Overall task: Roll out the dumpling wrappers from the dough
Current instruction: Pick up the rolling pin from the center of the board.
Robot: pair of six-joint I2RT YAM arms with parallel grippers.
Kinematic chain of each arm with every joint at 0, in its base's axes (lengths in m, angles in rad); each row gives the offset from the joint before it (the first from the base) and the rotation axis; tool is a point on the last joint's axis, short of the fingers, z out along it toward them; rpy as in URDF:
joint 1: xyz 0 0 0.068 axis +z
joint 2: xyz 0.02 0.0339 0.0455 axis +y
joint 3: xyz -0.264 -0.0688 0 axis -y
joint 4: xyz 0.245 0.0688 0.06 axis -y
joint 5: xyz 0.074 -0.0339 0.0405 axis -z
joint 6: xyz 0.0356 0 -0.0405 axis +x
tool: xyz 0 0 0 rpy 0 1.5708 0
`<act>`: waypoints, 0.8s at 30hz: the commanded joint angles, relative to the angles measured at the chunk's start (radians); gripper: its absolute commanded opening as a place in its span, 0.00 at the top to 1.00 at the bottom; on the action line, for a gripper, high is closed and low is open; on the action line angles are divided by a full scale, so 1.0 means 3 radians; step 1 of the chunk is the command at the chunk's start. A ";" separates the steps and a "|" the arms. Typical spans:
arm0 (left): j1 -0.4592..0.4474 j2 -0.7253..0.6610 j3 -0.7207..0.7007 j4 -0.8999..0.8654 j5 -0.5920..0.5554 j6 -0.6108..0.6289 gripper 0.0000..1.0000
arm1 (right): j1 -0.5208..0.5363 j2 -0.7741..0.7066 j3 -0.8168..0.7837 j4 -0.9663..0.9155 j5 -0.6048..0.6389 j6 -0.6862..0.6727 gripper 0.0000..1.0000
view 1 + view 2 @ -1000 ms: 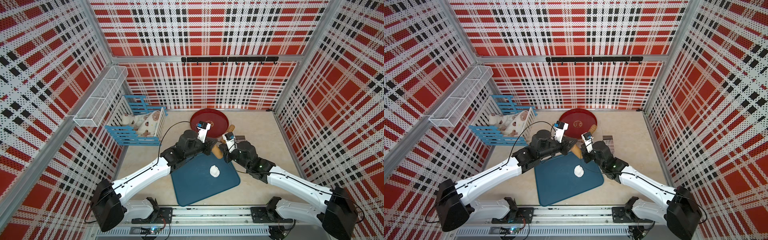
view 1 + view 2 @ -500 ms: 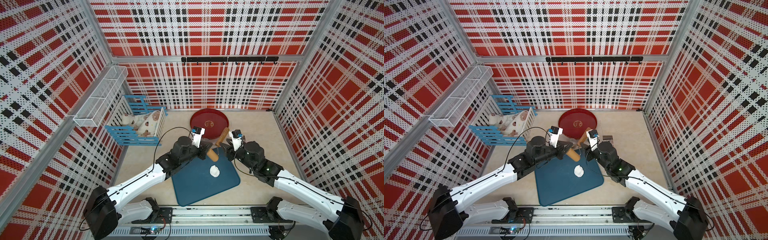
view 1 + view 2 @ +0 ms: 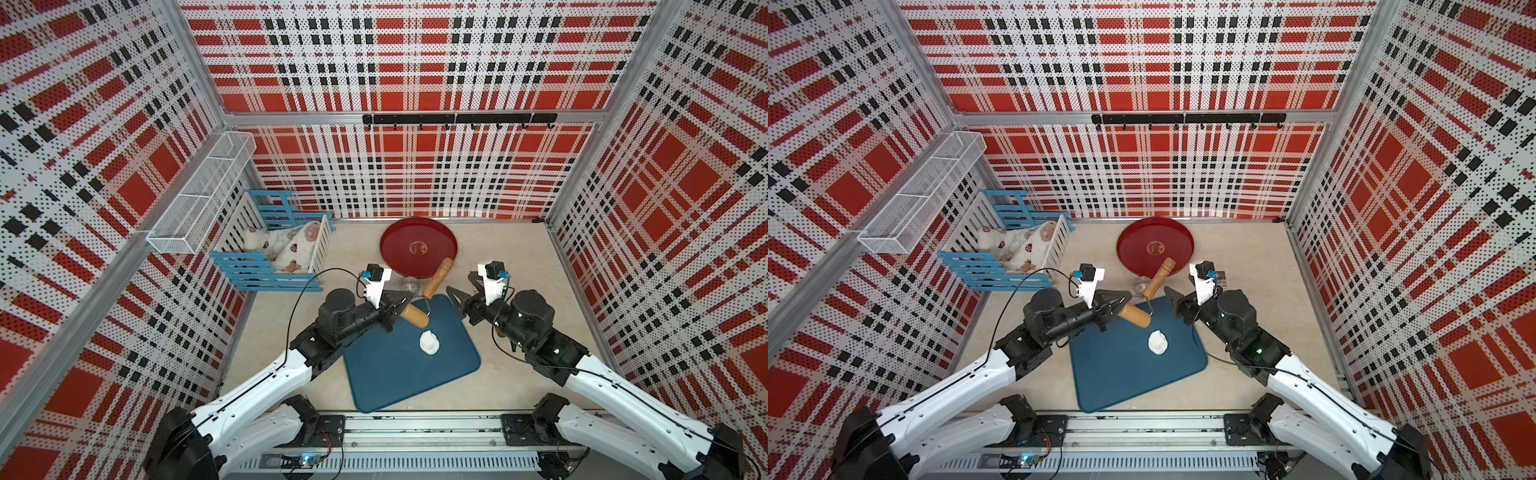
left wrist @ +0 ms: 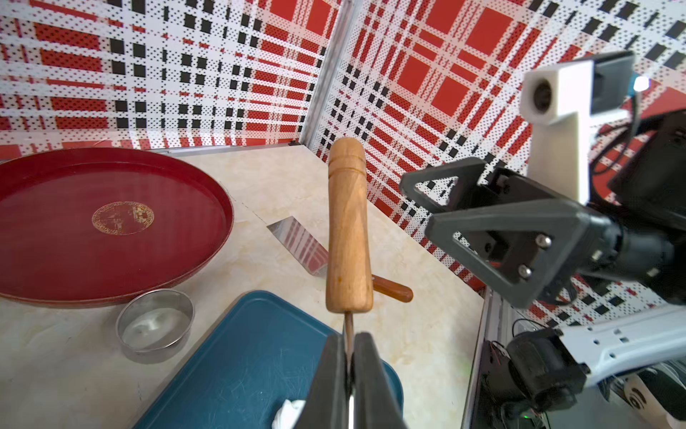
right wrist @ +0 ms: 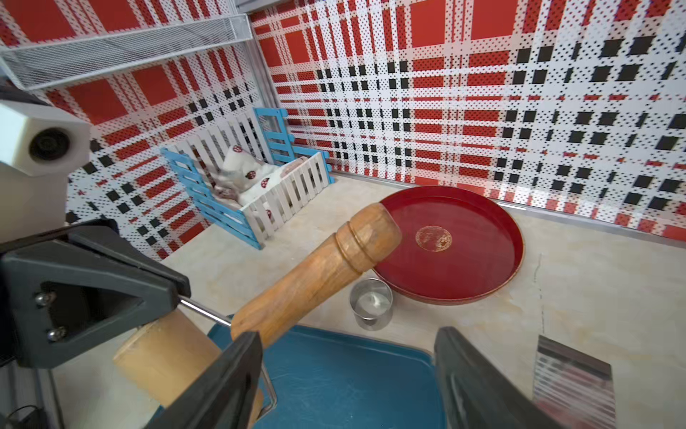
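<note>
Left claw [image 4: 349,343]: clenched on pastry roller [image 3: 436,276] rod | right claw [image 3: 460,281]: released, near handle | dough [image 3: 429,341]: lump on blue tray [image 3: 395,374]

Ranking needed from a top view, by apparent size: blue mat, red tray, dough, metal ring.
1. blue mat
2. red tray
3. dough and metal ring: they look about alike, so not ranked.

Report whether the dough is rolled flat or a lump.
A lump: the dough sits bunched and raised on the blue mat.
</note>
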 commanded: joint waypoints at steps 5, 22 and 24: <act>0.0068 -0.0221 -0.0019 0.0422 0.0429 0.0242 1.00 | -0.0479 -0.0028 0.0085 0.0168 -0.1388 0.0490 0.21; 0.0058 -0.0139 0.0028 0.0809 0.1170 0.0452 1.00 | -0.0490 -0.0042 0.0111 0.0455 -0.1869 0.0759 0.30; 0.0061 -0.0116 0.0067 0.0812 0.1227 0.0478 1.00 | -0.0490 -0.0090 0.0084 0.0499 -0.1897 0.0754 0.30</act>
